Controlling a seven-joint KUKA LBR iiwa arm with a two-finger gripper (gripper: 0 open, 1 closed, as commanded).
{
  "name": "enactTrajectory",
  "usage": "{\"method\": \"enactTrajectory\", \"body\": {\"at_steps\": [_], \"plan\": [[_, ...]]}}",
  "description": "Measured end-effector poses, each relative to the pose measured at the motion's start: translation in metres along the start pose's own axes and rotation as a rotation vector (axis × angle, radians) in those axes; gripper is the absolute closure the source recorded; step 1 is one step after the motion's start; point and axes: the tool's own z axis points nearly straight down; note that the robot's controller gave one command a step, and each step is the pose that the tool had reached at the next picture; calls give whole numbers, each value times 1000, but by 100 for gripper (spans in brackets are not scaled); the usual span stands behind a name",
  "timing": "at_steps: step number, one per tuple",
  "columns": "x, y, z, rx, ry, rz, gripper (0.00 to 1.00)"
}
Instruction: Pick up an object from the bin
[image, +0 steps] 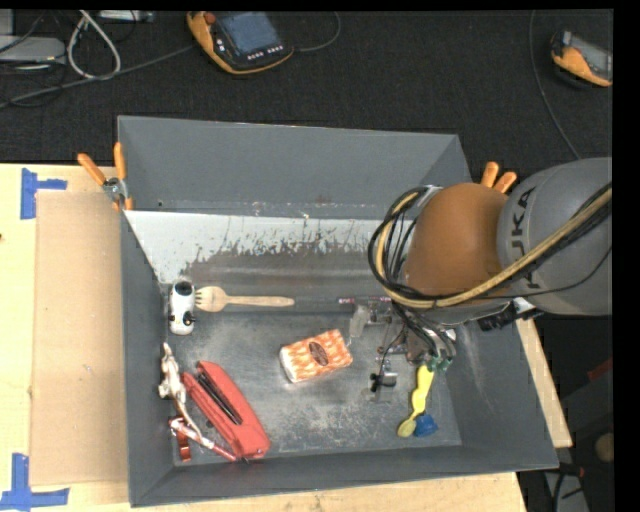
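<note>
Length of what looks like a yellow brush (421, 392) runs alongside my claw (381, 376), just beside it on my arm's (560, 240) side; whether the claw is apart or together I cannot tell.

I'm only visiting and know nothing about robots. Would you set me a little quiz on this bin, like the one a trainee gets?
1. What colour is the flat case near the bin's front-left corner?
2. True or false: the wooden fork lies on the floor by the back wall.
3. Which thing lies nearest the tool?
A) the wooden fork
B) the yellow stick with a blue end
C) the flat case

Key: 1 red; 2 true; 3 B.
</note>
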Motion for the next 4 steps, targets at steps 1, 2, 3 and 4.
{"method": "enactTrajectory", "body": {"at_steps": [1, 2, 3, 4], "plan": [[-2, 0, -5, 0, -7, 0, 0], [-35, 51, 9, -1, -5, 14, 0], [-21, 88, 13, 2, -4, -142, 0], [-31, 64, 51, -2, -4, 54, 0]]}}
